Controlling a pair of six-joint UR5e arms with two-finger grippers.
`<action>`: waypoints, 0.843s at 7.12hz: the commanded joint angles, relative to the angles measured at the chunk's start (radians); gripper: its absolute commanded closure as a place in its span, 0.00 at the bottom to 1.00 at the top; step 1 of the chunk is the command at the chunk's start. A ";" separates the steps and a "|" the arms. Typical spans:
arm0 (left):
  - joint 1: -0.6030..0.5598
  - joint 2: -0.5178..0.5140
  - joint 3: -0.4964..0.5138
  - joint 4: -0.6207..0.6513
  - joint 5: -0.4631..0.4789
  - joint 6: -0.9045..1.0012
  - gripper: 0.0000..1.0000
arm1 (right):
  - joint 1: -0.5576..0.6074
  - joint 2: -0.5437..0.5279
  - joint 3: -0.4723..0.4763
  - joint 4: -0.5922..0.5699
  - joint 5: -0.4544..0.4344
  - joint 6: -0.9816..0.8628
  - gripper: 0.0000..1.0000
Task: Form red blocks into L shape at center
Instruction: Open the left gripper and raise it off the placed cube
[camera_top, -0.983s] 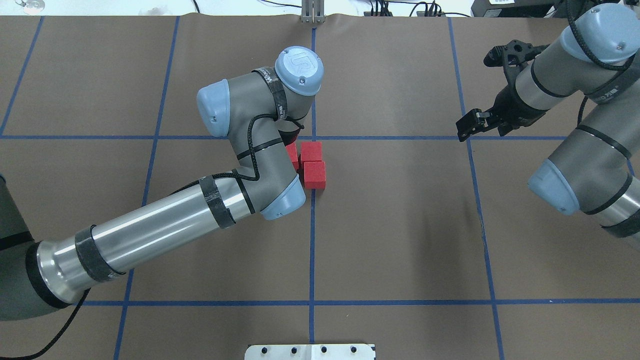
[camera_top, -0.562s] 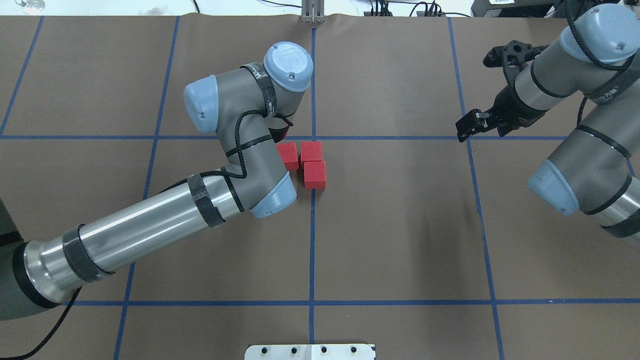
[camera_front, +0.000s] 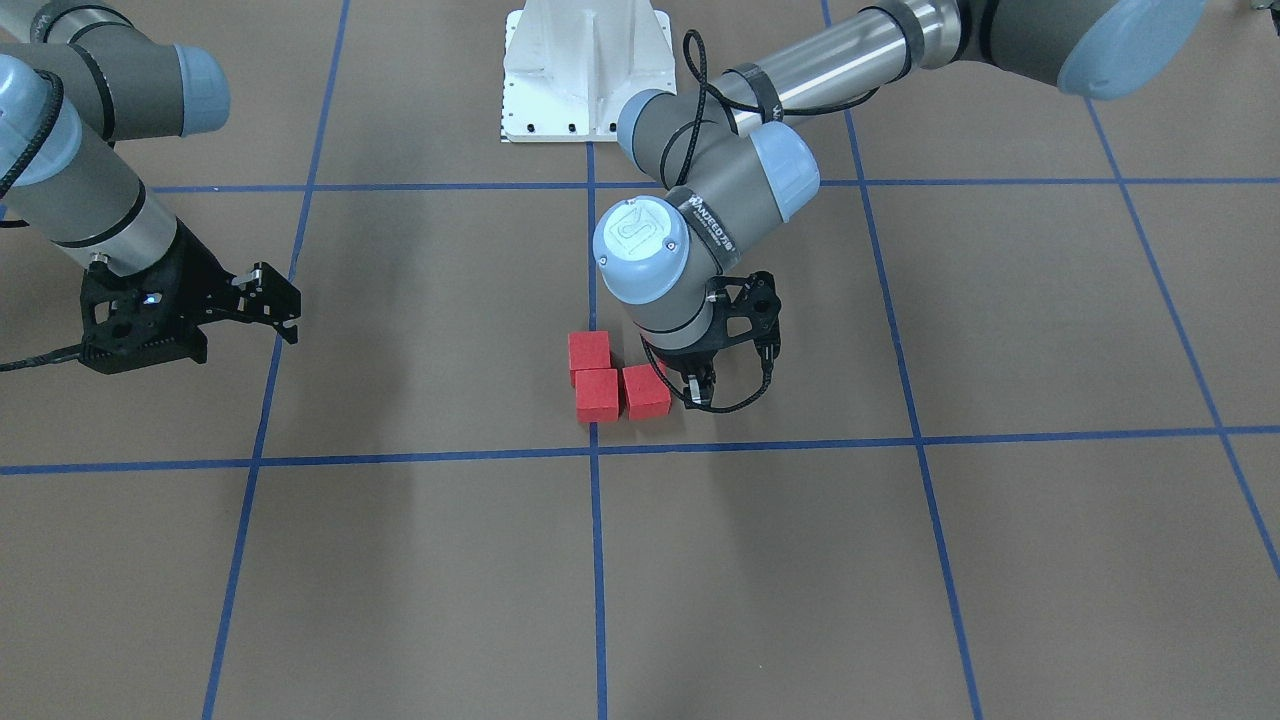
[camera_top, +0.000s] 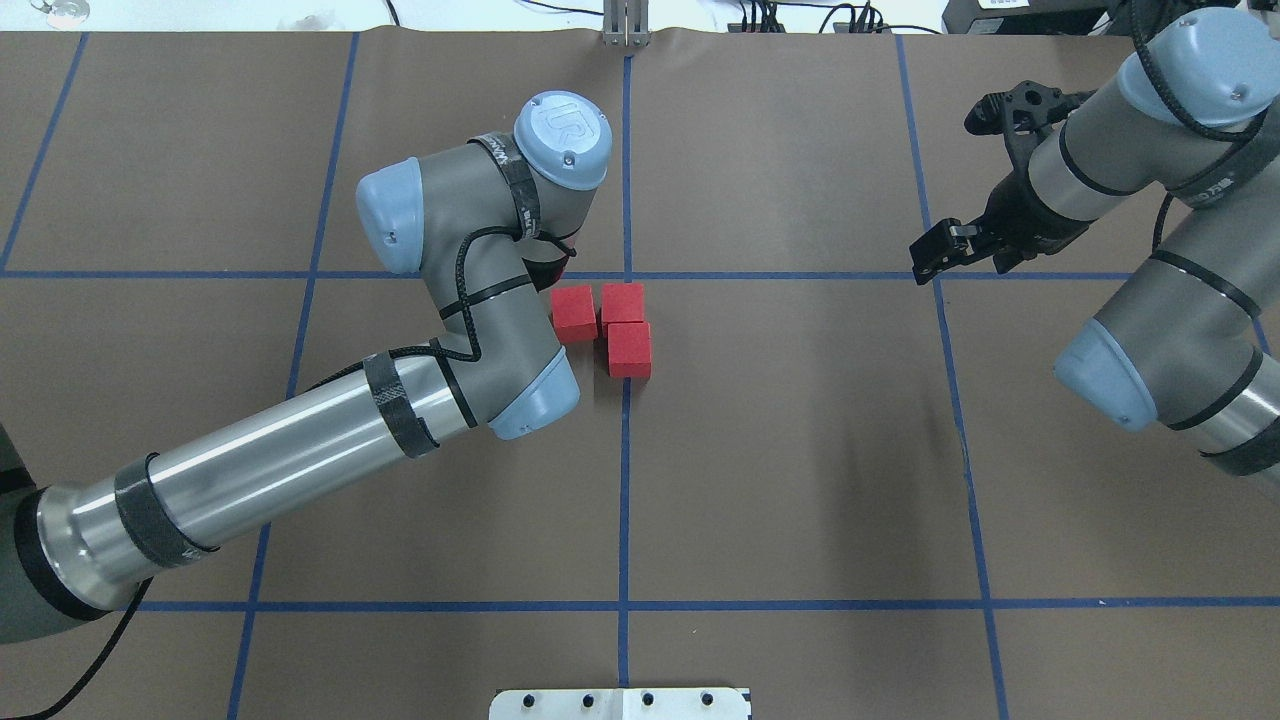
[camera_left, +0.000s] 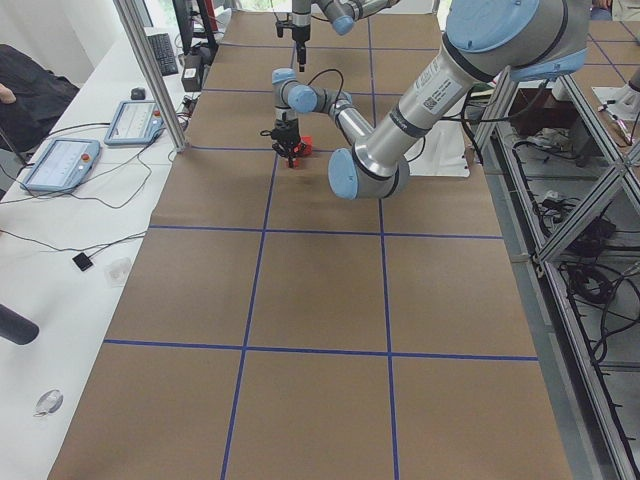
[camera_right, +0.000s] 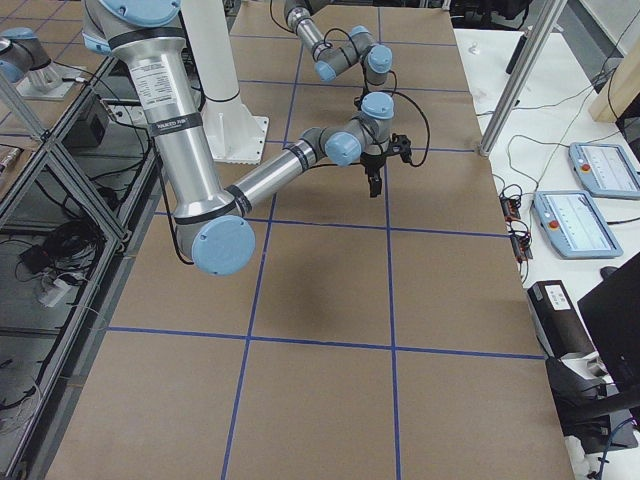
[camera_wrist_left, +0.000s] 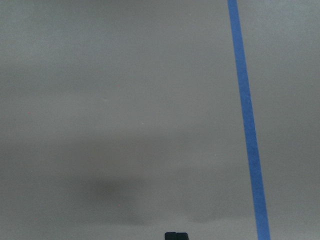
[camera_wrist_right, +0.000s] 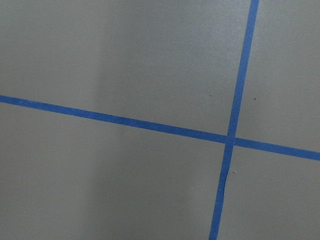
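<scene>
**Red blocks set in an L; left arm drawn back**

Red blocks (camera_top: 623, 302) lie on the brown table (camera_top: 800, 450) just on the robot's side of the centre crossing (camera_top: 626, 275) of the blue tape. Two blocks touch in a line along the middle tape. The third sits close beside the one nearer the crossing, forming the L. Whether it touches that block cannot be told.

Left gripper (camera_front: 697, 385): jaws closed together and empty, per the left wrist view, where both fingertips (camera_wrist_left: 176, 235) meet. The nearest block (camera_front: 646, 391) lies just beside these jaws, apart from them, on the side facing the right arm.

Right gripper (camera_front: 285, 310): jaws parted, nothing between them. All blocks are well apart from it.

Change since 1.0 s ago: the left wrist has moved away from the blocks, so the third block, then partly covered, is fully exposed in the overhead view. The blocks and the right gripper have not shifted.
</scene>
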 joint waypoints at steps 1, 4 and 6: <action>0.003 0.002 -0.002 -0.046 -0.003 -0.001 1.00 | 0.000 -0.001 0.000 0.002 0.000 0.000 0.01; 0.001 0.026 -0.005 -0.116 -0.005 0.000 1.00 | 0.000 -0.001 0.009 0.000 -0.002 0.006 0.01; 0.001 0.028 -0.016 -0.138 -0.006 0.000 1.00 | -0.003 -0.001 0.012 0.000 -0.002 0.014 0.01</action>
